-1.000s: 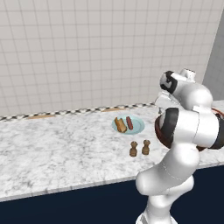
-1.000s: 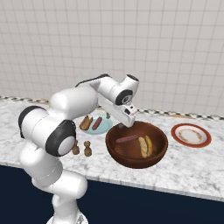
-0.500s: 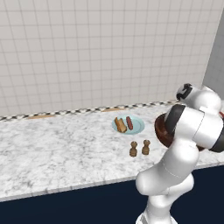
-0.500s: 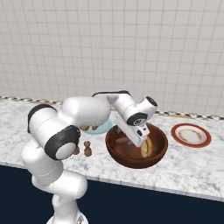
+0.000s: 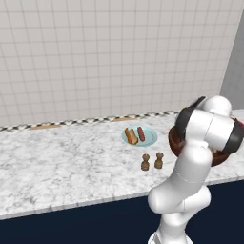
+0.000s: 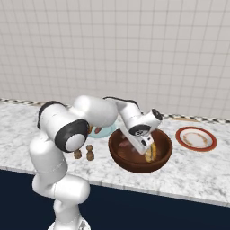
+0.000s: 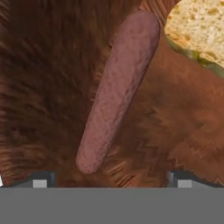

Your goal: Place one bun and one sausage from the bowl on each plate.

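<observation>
My gripper (image 7: 111, 179) is down inside the dark wooden bowl (image 7: 39, 87), jaws open and holding nothing. A reddish-brown sausage (image 7: 118, 89) lies on the bowl's floor, its near end just ahead of the gap between my fingertips (image 7: 41, 179). A golden bun (image 7: 201, 26) rests beside it, also seen as a bun (image 6: 151, 153) in the bowl (image 6: 134, 165) past my gripper (image 6: 138, 146). The pale blue plate (image 5: 149, 139) holds a bun (image 5: 130, 136) and a sausage (image 5: 141, 133). The red-rimmed white plate (image 6: 196, 138) is bare.
Two small brown shakers (image 5: 145, 162) (image 5: 158, 160) stand on the marble counter in front of the blue plate, left of the bowl (image 5: 173, 141). The tiled wall runs close behind the plates. My own arm hides most of the bowl in the left base view.
The hand has swung right and dropped from above the bowl's rim down into the bowl. The jaws stayed open. Plates, shakers and food have not moved.
</observation>
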